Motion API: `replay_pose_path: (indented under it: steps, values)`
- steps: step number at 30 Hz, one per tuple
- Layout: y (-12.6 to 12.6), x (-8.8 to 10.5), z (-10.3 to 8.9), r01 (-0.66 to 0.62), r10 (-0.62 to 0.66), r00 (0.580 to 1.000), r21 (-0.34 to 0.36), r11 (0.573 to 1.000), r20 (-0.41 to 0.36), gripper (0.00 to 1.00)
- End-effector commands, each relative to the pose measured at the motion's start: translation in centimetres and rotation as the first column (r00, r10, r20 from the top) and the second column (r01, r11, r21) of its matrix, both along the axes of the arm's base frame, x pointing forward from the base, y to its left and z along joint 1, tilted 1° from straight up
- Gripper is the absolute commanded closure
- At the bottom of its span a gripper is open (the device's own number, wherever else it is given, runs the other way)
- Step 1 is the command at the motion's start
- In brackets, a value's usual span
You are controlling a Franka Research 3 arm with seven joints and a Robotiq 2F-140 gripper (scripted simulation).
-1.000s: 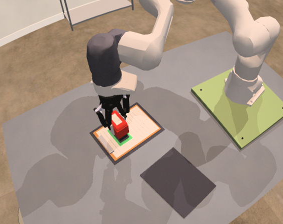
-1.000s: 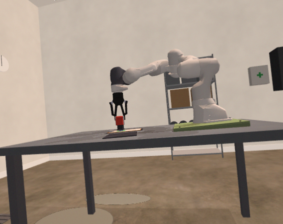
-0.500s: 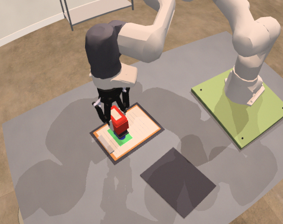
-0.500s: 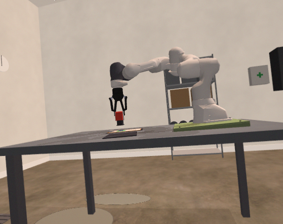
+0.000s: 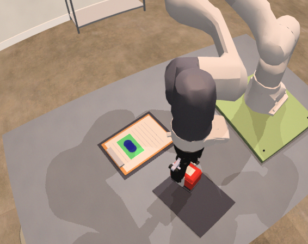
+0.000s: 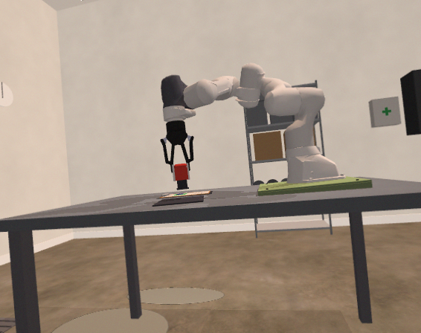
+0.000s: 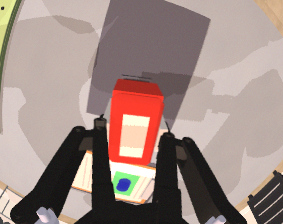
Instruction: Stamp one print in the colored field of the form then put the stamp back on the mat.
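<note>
My gripper (image 5: 185, 174) (image 6: 181, 170) (image 7: 133, 110) is shut on the red stamp (image 5: 193, 178) (image 6: 181, 172) (image 7: 135, 112) and holds it upright in the air. The stamp hangs clear above the table, over the edge of the dark mat (image 5: 201, 209) (image 6: 176, 202) (image 7: 161, 30) that is nearest the form. The form (image 5: 152, 130) (image 6: 187, 193) (image 7: 85, 177) lies on an orange clipboard to the left of the mat. Its green field (image 5: 137, 151) (image 7: 116, 192) carries a dark blue mark (image 5: 129, 145) (image 7: 124, 184).
The arm's base stands on a green plate (image 5: 277, 128) (image 6: 316, 185) (image 7: 1, 50) at the table's right. A metal shelf (image 5: 100, 11) (image 6: 271, 149) stands on the floor behind the table. The table edges are well away from the mat and the form.
</note>
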State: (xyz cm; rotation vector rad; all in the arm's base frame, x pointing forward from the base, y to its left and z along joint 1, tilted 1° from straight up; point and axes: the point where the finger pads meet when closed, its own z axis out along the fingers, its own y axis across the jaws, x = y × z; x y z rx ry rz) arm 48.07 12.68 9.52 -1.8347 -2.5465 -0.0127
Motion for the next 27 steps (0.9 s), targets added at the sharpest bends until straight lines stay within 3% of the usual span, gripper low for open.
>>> replay_pose_path:
  steps: [1,9,12,21,27]
  values:
    - [5.4,-0.9,0.5,0.192,-0.192,0.981,0.005,0.981,0.02,0.81]
    - [9.1,-1.0,0.8,0.192,-0.192,0.981,0.005,0.981,0.02,0.81]
    - [9.3,-1.0,0.8,0.192,-0.192,0.981,0.005,0.981,0.02,0.81]
    - [9.1,-1.0,0.8,0.192,-0.192,0.981,0.005,0.981,0.02,0.81]
    - [6.3,-0.6,0.5,0.192,-0.192,0.981,0.005,0.981,0.02,0.81]
